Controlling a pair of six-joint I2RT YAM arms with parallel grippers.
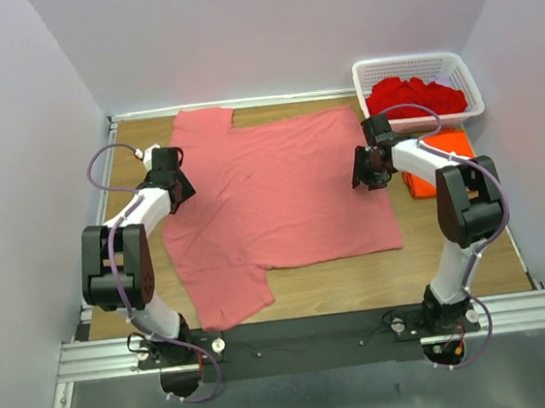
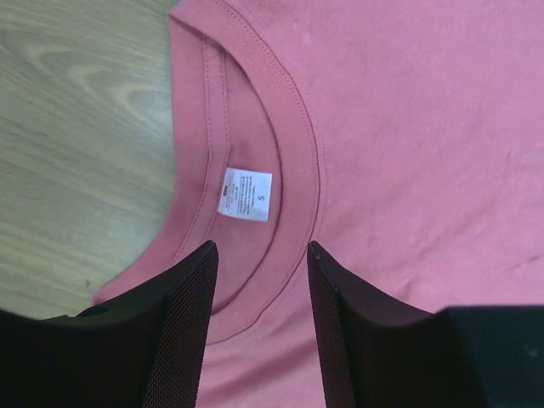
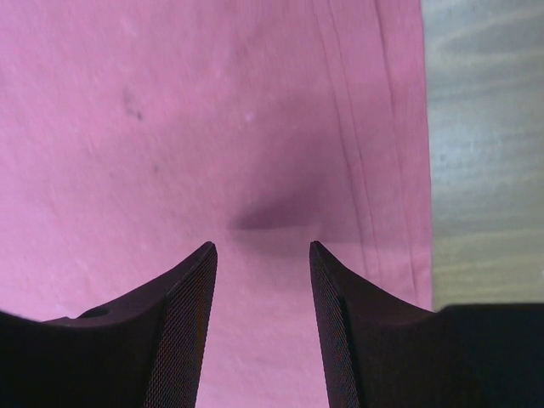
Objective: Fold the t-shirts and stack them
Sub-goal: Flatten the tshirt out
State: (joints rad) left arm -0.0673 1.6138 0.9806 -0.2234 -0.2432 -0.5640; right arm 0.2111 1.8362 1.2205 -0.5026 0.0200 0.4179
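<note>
A large salmon-pink t-shirt (image 1: 281, 188) lies spread flat across the table, its collar to the left and its hem to the right. My left gripper (image 1: 181, 188) hovers over the collar, and the left wrist view shows it (image 2: 259, 255) open, with the neckband and its white label (image 2: 246, 194) just ahead of the fingertips. My right gripper (image 1: 363, 173) is over the hem edge. The right wrist view shows it (image 3: 262, 251) open above flat cloth, the stitched hem (image 3: 374, 170) to its right. A folded orange t-shirt (image 1: 453, 142) lies behind the right arm. Red t-shirts (image 1: 415, 96) fill the basket.
The white lattice basket (image 1: 413, 59) stands at the back right corner. Bare wooden tabletop (image 1: 359, 287) shows in front of the pink shirt and to its left (image 2: 76, 127). Walls close in the table on three sides.
</note>
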